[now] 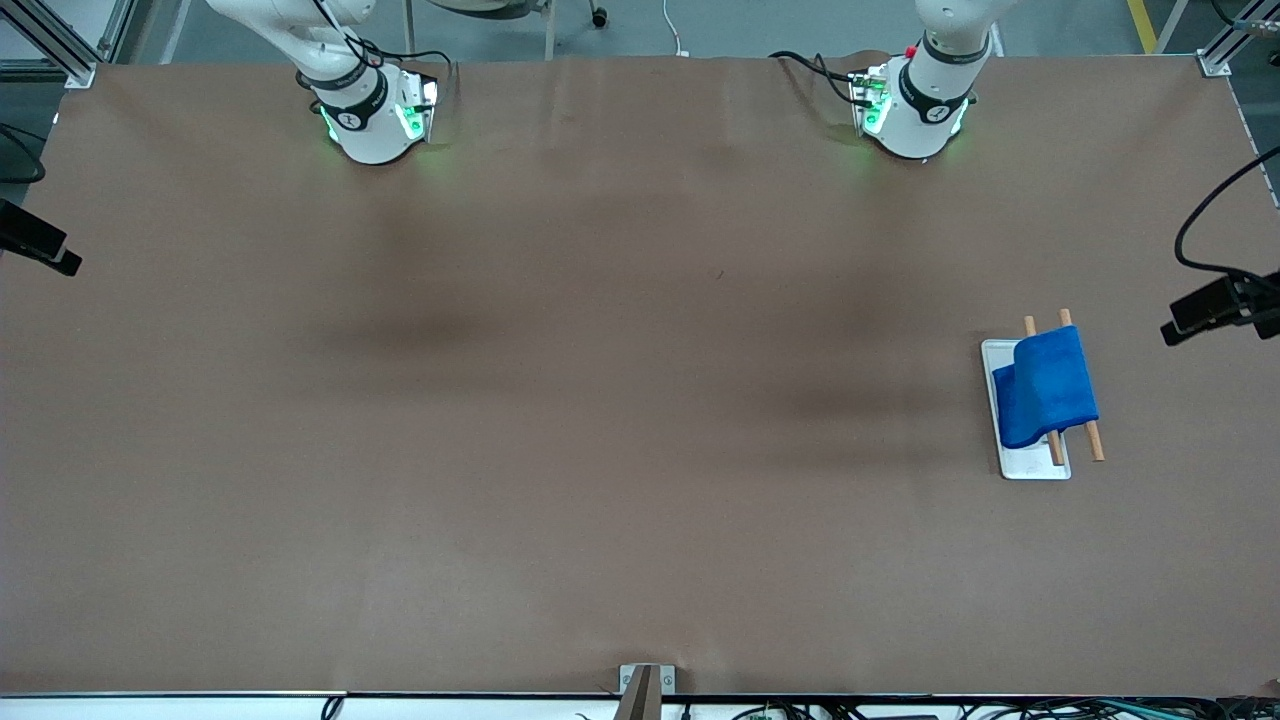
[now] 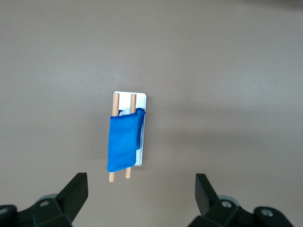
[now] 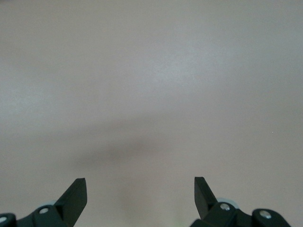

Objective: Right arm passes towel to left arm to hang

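Observation:
The blue towel (image 1: pixel 1045 387) hangs draped over two wooden rods (image 1: pixel 1092 440) of a rack with a white tray (image 1: pixel 1035 462), toward the left arm's end of the table. It also shows in the left wrist view (image 2: pixel 123 142), far below the camera. My left gripper (image 2: pixel 140 185) is open and empty, held high over the table with the rack in sight. My right gripper (image 3: pixel 140 189) is open and empty, high over bare table. In the front view the arms' bases and grippers show: the right arm (image 1: pixel 365 110) and the left arm (image 1: pixel 920 100) with its red knob.
The brown table (image 1: pixel 600 400) stretches wide around the rack. My black grippers hang at both ends of the table (image 1: pixel 1215 310) (image 1: pixel 40 245). A metal bracket (image 1: pixel 645 685) sits at the table's edge nearest the front camera.

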`<state>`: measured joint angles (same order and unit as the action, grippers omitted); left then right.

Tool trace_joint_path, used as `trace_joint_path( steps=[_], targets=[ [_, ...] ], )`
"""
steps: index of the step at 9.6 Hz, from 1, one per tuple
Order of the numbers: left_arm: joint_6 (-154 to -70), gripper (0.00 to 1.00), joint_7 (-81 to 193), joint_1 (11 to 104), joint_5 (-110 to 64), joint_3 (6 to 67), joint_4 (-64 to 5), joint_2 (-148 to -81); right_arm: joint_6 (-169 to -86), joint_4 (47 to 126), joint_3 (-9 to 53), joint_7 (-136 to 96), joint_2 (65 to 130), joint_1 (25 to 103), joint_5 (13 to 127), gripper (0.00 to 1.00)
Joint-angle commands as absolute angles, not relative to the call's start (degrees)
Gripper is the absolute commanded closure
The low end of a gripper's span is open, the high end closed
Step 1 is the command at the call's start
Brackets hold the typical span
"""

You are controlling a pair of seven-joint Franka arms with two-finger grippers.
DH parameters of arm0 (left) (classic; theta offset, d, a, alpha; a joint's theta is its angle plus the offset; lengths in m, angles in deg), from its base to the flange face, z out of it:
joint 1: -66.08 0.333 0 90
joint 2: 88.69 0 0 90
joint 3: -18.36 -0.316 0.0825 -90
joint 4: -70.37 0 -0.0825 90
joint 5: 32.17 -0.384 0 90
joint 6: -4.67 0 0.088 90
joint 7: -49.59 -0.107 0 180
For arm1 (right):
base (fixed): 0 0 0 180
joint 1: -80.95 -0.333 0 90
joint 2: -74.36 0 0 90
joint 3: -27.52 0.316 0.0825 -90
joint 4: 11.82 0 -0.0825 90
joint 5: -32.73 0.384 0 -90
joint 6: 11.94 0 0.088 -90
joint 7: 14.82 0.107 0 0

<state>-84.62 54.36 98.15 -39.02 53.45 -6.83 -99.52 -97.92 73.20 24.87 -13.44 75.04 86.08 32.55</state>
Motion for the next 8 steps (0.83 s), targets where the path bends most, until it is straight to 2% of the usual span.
trace_joint_path(
  steps=[1,5,6,8],
  targets=[
    [-82.52,0.00,54.16,98.77,-39.21,53.95,-9.17,-95.30,-98.24,74.22,25.06,-13.85,74.10,86.49,32.73,0.00],
    [-79.10,0.00,53.02,98.51,-35.80,54.39,-9.44,-92.47,-98.24,74.22,25.06,-13.85,74.10,86.49,32.73,0.00],
    [-79.00,0.00,53.71,95.20,-35.17,52.82,-10.48,-91.69,-98.24,74.22,25.06,-13.85,74.10,86.49,32.73,0.00],
    [-79.00,0.00,53.20,85.20,-34.99,42.05,-13.38,-89.66,-98.24,74.22,25.06,-13.85,74.10,86.49,32.73,0.00]
  ],
)
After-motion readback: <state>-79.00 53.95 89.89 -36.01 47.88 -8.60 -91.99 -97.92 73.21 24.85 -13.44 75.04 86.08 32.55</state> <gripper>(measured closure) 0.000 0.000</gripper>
